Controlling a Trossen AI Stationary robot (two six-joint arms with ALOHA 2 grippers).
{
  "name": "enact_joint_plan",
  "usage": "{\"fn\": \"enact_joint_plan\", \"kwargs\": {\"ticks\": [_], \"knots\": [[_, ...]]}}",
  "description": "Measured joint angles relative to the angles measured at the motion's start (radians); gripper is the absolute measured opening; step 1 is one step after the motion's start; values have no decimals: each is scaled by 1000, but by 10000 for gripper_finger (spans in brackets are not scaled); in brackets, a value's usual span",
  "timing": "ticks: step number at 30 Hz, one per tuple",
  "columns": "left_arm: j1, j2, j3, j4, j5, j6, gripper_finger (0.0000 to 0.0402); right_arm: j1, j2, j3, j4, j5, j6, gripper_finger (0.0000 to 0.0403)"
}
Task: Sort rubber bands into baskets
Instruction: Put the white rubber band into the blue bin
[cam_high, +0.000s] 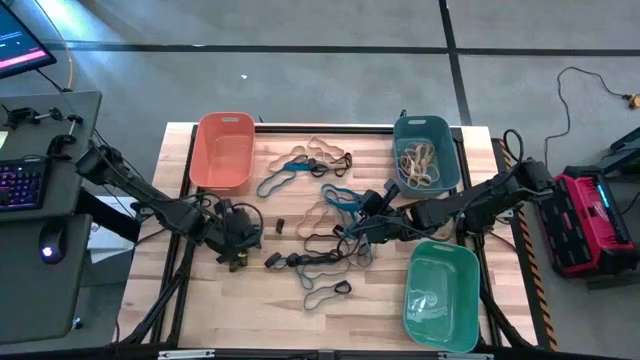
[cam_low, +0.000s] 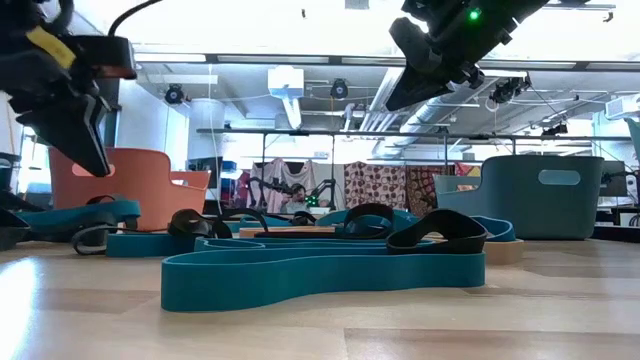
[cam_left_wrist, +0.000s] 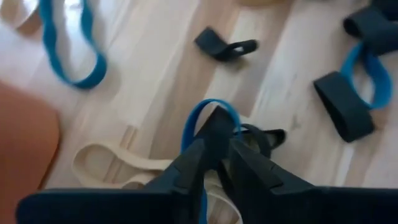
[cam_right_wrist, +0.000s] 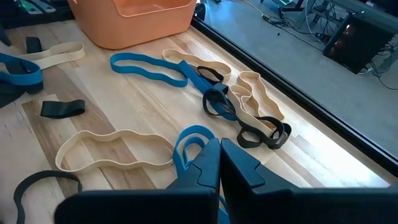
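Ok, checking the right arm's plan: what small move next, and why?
Probably open the right gripper and lower it onto the blue band past its tips. It is shut with nothing visibly held, the low view shows it raised above the table, and many bands lie loose. The left gripper hovers farther left.

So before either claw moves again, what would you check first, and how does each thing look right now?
1. Right claw holds a band: not ok, shut with nothing visibly held.
2. Left claw holds a band: cannot tell; a blue loop sits at its tips.
3. Teal basket has tan bands: ok.
4. Orange basket upright and open: ok.
5. Green basket within the table edge: ok.
6. Table sorted: not ok, many bands remain.
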Motion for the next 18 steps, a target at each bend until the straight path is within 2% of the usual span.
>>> {"fn": "enact_joint_plan", "kwargs": {"ticks": [9, 18], "knots": [[85, 0, -48, -28, 57, -241, 113, 0, 0, 0, 0, -1, 1, 0], [150, 0, -135, -19, 75, -295, 113, 0, 0, 0, 0, -2, 1, 0]]}}
